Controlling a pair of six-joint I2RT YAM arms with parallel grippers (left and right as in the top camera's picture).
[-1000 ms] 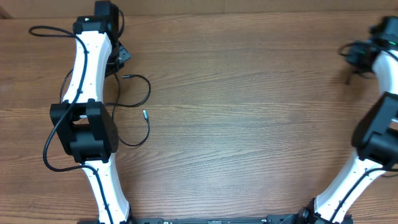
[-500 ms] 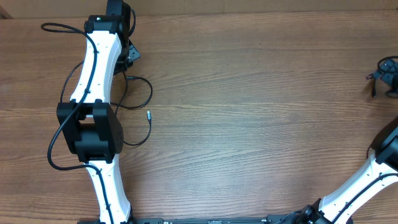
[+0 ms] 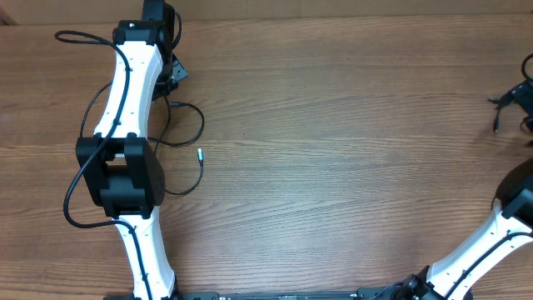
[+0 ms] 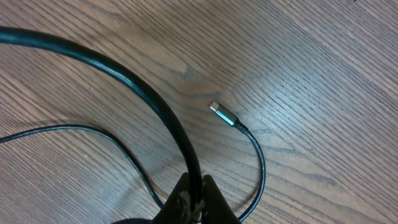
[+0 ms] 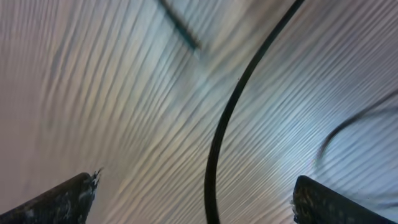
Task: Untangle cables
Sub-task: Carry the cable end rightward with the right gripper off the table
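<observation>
Thin black cables (image 3: 201, 121) lie looped on the wooden table beside my left arm, one ending in a silver plug (image 3: 199, 153). My left gripper (image 3: 173, 77) is at the far left, mostly under its own arm. In the left wrist view this left gripper (image 4: 196, 194) is shut on a black cable (image 4: 124, 74) that arcs away to the left. A thinner cable with a silver plug (image 4: 222, 114) lies on the wood just past it. My right gripper (image 3: 508, 107) is at the table's right edge and is open. In the blurred right wrist view a black cable (image 5: 219, 140) runs between the wide-apart fingertips (image 5: 68, 198) without touching either.
The left arm's own black wiring (image 3: 83, 37) loops out at the far left. The wooden table (image 3: 350, 158) stretches between the two arms. The table's far edge (image 3: 333, 17) runs just behind the left gripper.
My right gripper has opened and swung out to the table's right edge. My left arm shifted slightly right and away, still shut on its cable, and the loops moved a little with it.
</observation>
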